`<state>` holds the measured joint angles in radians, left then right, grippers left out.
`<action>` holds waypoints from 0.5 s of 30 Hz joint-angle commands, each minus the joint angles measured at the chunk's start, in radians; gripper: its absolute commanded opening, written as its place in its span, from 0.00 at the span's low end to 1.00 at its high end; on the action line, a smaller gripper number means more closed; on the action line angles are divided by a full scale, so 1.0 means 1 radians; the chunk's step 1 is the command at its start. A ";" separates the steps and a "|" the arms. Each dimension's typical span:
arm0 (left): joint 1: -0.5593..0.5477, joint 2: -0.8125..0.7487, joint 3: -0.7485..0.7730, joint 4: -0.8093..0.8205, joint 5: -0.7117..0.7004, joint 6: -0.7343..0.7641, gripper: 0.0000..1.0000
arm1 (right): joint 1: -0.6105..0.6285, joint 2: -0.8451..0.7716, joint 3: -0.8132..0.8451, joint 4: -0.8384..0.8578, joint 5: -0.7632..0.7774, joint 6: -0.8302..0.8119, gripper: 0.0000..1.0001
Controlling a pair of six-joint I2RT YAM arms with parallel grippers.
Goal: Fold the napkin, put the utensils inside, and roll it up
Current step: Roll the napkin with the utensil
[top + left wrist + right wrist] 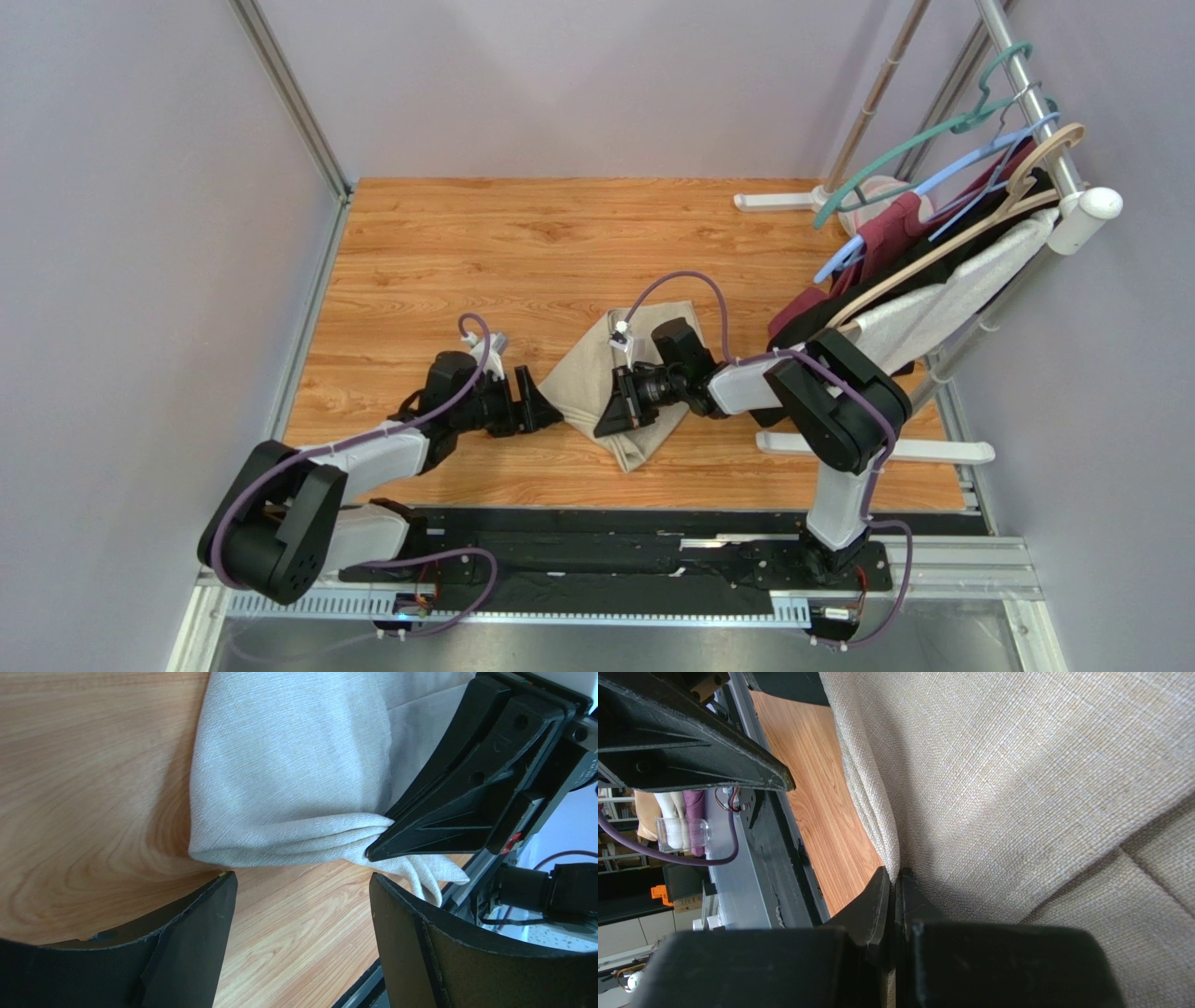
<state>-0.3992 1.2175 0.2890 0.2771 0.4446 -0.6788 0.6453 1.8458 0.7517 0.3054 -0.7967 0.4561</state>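
One folded napkin point(582, 371) lies mid-table point(449, 252) with its long axis running far-to-near, slightly tilted, a bunched portion of its left side clenched in the right end effector point(615, 413), while the left end effector point(544, 408) stands released just beside that edge.

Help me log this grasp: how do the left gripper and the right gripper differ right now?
The left gripper stands open with nothing between its jaws; the right gripper is shut, pinching a bunched edge of the napkin. The left gripper hangs over bare wood beside the napkin's fold; the right gripper reaches in over the cloth. Both are black two-finger grippers, low near the table, facing each other.
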 commanded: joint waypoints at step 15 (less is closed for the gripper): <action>-0.064 0.086 0.042 0.186 -0.066 -0.051 0.80 | -0.007 0.027 0.012 -0.003 0.045 -0.028 0.00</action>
<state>-0.4541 1.3273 0.3191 0.4030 0.4274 -0.7361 0.6453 1.8462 0.7521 0.3046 -0.7963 0.4553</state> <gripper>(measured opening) 0.795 0.018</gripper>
